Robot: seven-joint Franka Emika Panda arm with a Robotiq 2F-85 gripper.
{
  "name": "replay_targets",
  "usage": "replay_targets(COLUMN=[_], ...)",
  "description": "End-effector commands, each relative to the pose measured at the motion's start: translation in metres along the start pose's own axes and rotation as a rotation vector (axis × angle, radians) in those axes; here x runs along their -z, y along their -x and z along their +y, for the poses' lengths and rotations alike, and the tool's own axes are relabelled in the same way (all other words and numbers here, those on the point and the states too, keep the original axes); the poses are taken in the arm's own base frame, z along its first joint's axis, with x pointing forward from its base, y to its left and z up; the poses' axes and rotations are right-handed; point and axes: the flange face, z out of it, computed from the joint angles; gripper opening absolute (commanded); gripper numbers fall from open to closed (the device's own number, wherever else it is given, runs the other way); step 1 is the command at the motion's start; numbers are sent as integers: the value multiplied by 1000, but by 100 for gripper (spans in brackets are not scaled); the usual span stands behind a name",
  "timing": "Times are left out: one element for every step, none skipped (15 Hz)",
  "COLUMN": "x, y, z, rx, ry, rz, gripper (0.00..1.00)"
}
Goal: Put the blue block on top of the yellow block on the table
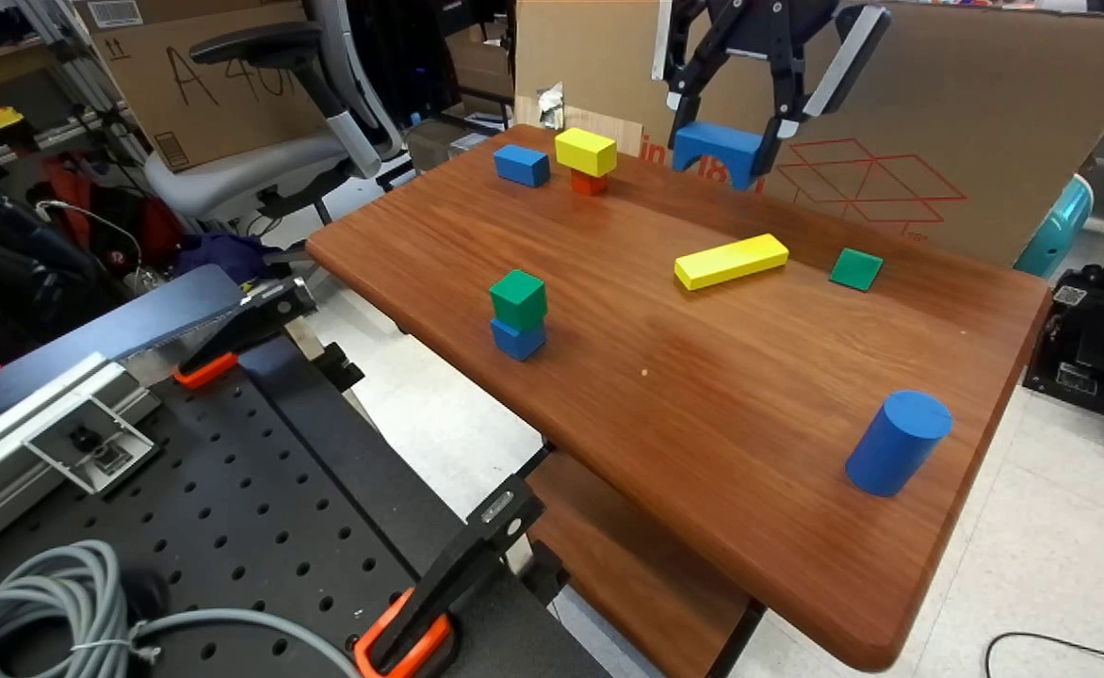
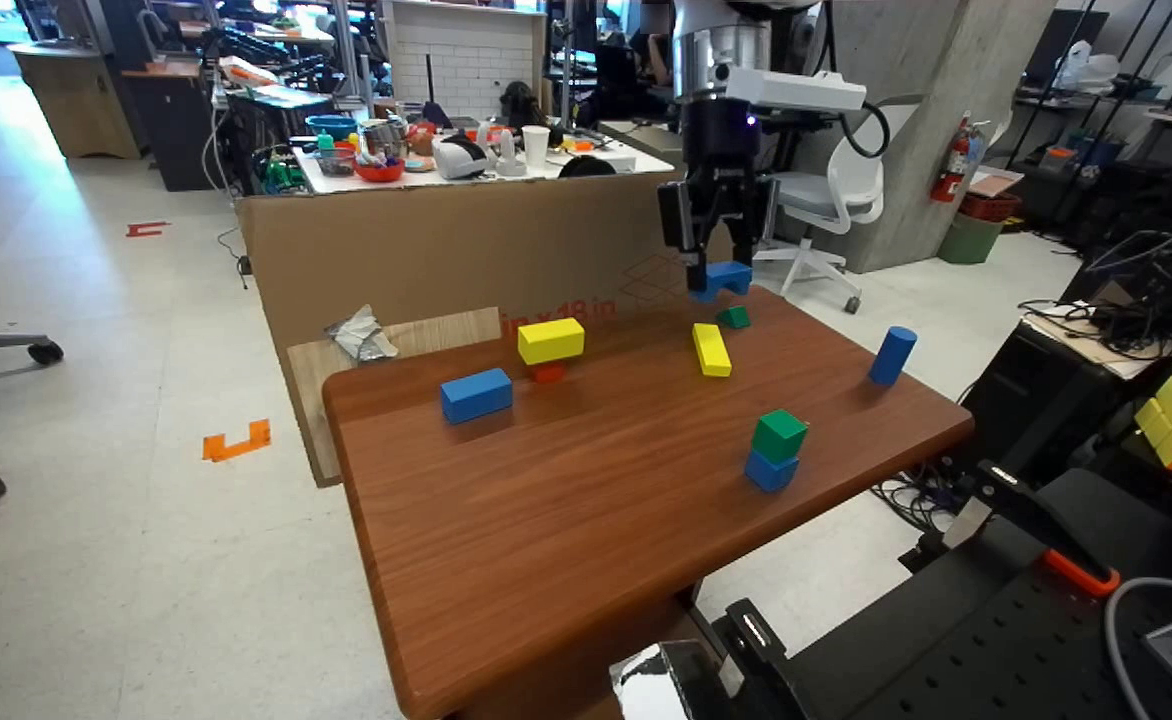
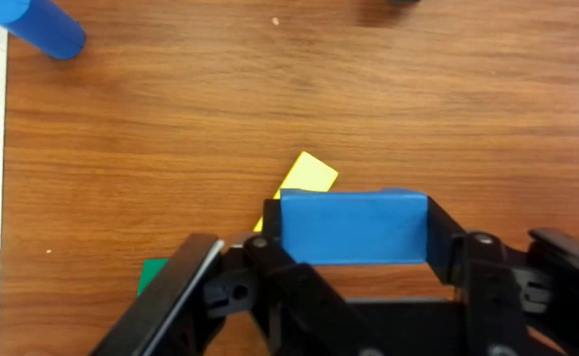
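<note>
My gripper (image 1: 725,141) is shut on a blue arch-shaped block (image 3: 353,227), fingers at its two ends, held above the far side of the table (image 1: 608,395). The arch also shows in an exterior view (image 2: 723,281). A low oblong blue block (image 1: 522,165) lies on the table, also in an exterior view (image 2: 476,395). Beside it, a yellow block (image 1: 586,152) rests on a small red block (image 1: 589,182); both also show in an exterior view (image 2: 551,341). A long yellow bar (image 1: 732,262) lies flat; in the wrist view (image 3: 310,173) the arch and a finger partly hide it.
A green piece (image 1: 856,269) lies near the yellow bar. A green cube (image 1: 518,299) stands on a blue cube (image 1: 518,340) near the table's edge. A blue cylinder (image 1: 899,443) stands near a corner. A cardboard sheet (image 2: 446,250) stands along the far edge.
</note>
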Motion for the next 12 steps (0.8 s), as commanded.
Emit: replay_targets(x=[6,2,-2,-8,-14,-19,-24,-29,-34,-38,-42,-46], y=[0,-1,-3,-4,-6,-8,-11,-14,-19,-23,-26,-29], z=[-10,-12,-15,-18,-23,-26,-30,-33,-36,-39,-42,-45], rx=[-174,-199,-222,-241,-254,-257,-255,-235,-223,-206,-191,-167], ry=[-72,-77,-80,-79,-76,-69,-62,-54,-45,-39,-33,-21], rz=[19,18,11,5,4,4,8,19,30,38,45,50], gripper=[42,42,42,42,42,42,42,42,42,42,42,42])
